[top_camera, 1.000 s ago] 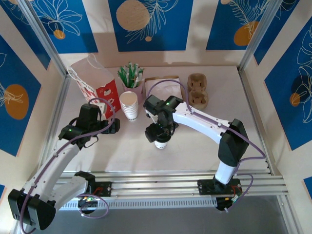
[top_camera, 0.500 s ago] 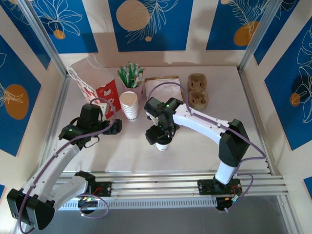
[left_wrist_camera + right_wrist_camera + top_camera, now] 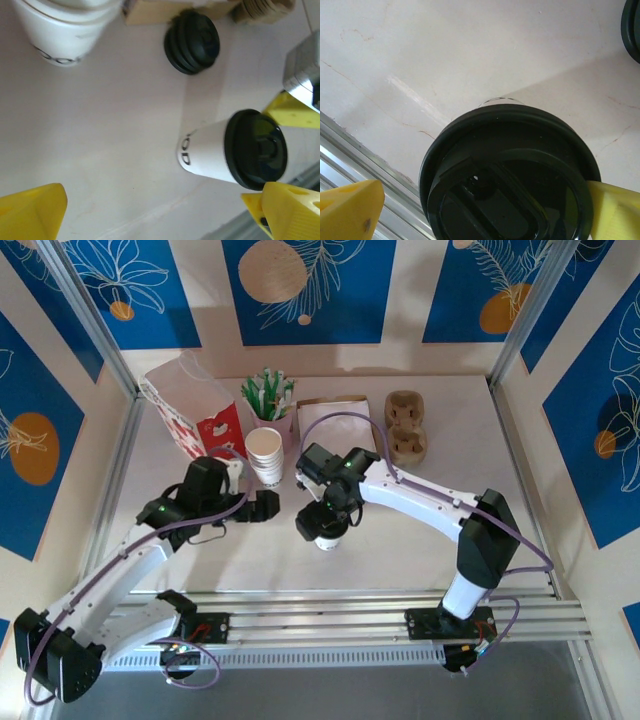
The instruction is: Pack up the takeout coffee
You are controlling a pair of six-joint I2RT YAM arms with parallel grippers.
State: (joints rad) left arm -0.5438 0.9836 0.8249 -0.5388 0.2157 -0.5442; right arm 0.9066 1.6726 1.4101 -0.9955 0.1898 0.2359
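The right end effector [image 3: 323,523], fingers apart, straddles the takeout coffee [image 3: 210,155], hiding most of it from above. The left end effector [image 3: 160,214], also spread, hangs to its left; the cup stack [image 3: 60,30] is cropped.

We see the left gripper [image 3: 155,212] spread wide, its yellow fingertips [image 3: 35,212] at the bottom corners. The coffee cup [image 3: 207,155], black lid [image 3: 256,149] on, stands on the table [image 3: 110,125] near the right-hand fingertip. Beyond it sit a stack of black lids [image 3: 192,35] and a stack of white cups [image 3: 62,30].
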